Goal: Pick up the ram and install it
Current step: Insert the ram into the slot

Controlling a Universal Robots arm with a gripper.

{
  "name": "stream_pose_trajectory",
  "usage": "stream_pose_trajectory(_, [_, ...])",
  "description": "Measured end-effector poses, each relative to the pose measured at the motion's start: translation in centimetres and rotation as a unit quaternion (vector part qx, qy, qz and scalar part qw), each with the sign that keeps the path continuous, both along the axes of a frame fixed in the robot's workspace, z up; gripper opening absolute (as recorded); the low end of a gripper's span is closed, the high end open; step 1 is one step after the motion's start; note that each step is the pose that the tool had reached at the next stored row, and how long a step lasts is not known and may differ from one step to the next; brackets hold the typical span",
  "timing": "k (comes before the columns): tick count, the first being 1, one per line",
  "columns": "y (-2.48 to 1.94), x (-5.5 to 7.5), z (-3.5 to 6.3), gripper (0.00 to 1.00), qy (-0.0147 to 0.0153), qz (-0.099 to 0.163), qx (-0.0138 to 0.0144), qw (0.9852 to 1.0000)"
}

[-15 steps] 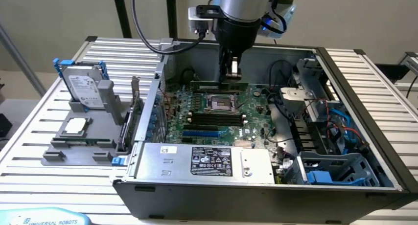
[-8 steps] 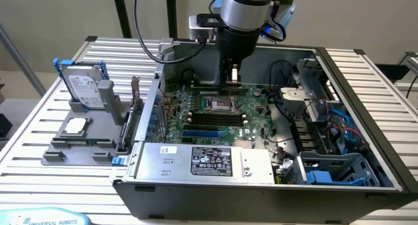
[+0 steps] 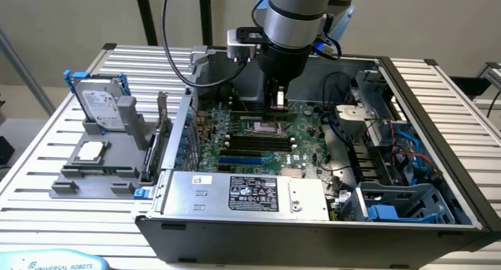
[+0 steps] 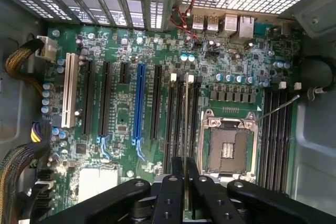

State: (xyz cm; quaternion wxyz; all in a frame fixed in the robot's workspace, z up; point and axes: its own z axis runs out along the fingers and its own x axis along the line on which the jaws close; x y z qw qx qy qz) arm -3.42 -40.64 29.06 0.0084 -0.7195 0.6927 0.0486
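- arm (image 3: 296,12): thick round tube; silver-grey metal; dark ring at the joint seam
- wrist section (image 3: 280,63): narrower; black; cylindrical
- camera box (image 3: 244,42): small block on the side of the wrist; pale grey body, black top
- blue fitting (image 3: 327,46): on the side of the wrist toward the exterior view's right; thin black leads looped around it
- cable (image 3: 166,35): black, smooth; hangs from above, curves in near the camera box
- gripper (image 3: 276,104): slim and dark in the exterior view; in the wrist view (image 4: 185,162) matte black link bars fanned from a common base
- pivot pins (image 4: 139,183): round, grey-headed; one at each outer bar
- fingers (image 4: 170,190): flat black bars; small recessed holes in a row along each
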Motion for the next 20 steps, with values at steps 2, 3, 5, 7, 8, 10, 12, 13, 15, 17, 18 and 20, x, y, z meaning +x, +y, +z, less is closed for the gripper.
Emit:
stream_pose_trajectory(2, [-0.03,0.0,-0.36,0.13,0.0000,-0.003,0.0000,1.0000])
stream_pose_trajectory(3, [-0.04,0.0,-0.54,0.13,0.0000,-0.005,0.0000,1.0000])
stream_pose_trajectory(5, [-0.05,0.0,-0.90,0.13,0.0000,-0.007,-0.0001,1.0000])
stream_pose_trajectory(7, [-0.07,0.0,-1.27,0.13,0.0000,-0.009,-0.0003,1.0000])
stream_pose_trajectory(8, [-0.07,0.0,-1.45,0.13,0.0000,-0.010,-0.0006,1.0000])
stream_pose_trajectory(10, [-0.08,0.1,-1.81,0.13,0.0000,-0.011,-0.0012,0.9999])
stream_pose_trajectory(12, [-0.08,0.1,-2.18,0.13,0.0000,-0.012,-0.0017,0.9999])
stream_pose_trajectory(13, [-0.08,0.1,-2.37,0.13,0.0000,-0.012,-0.0021,0.9999])
stream_pose_trajectory(15, [-0.08,0.1,-2.70,0.13,0.0000,-0.014,-0.0033,0.9999])
stream_pose_trajectory(17, [-0.09,0.1,-3.01,0.13,0.0000,-0.015,-0.0048,0.9999])
stream_pose_trajectory(18, [-0.09,0.1,-3.15,0.13,0.0000,-0.015,-0.0057,0.9999])
stream_pose_trajectory(20, [-0.10,0.2,-3.42,0.13,-0.0001,-0.016,-0.0078,0.9998])
